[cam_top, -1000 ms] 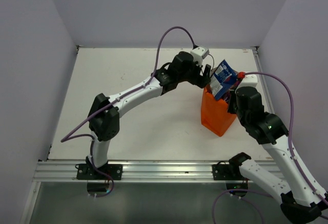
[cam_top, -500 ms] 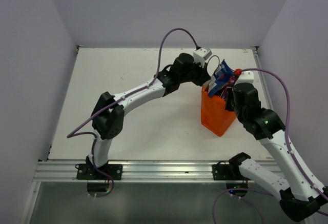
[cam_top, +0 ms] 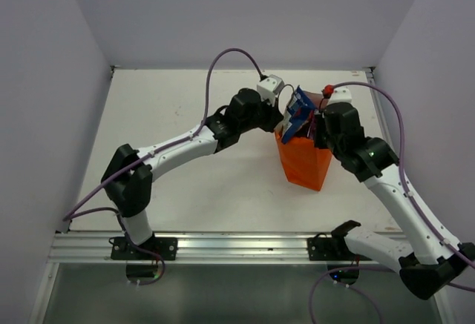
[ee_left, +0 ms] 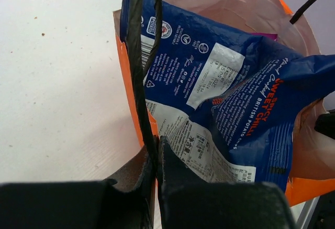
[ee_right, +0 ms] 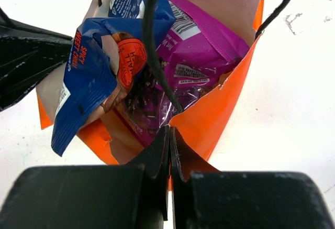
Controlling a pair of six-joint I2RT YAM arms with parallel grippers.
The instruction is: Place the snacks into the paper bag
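The orange paper bag (cam_top: 303, 164) stands on the white table, held between both arms. A blue-and-white packet (cam_top: 299, 111) pokes out of its top, crumpled and tilted. My left gripper (cam_top: 285, 121) is shut on the bag's left rim and black cord handle (ee_left: 137, 56). In its wrist view the left gripper (ee_left: 157, 148) pinches the orange edge (ee_left: 131, 90) beside the blue packet (ee_left: 209, 82). My right gripper (cam_top: 318, 130) is shut on the bag's right rim. In its wrist view the right gripper (ee_right: 170, 133) clamps the orange wall (ee_right: 220, 108), with a purple packet (ee_right: 201, 56) and the blue one (ee_right: 86, 79) inside.
White table (cam_top: 185, 124) lies to the left and in front of the bag. Grey walls close in on three sides. A metal rail (cam_top: 237, 246) runs along the near edge. A second cord handle (ee_right: 282, 3) arcs over the bag's far side.
My left gripper has closed on the bag's rim and cord. Both arms and the bag have shifted left across the table; the blue packet sits lower.
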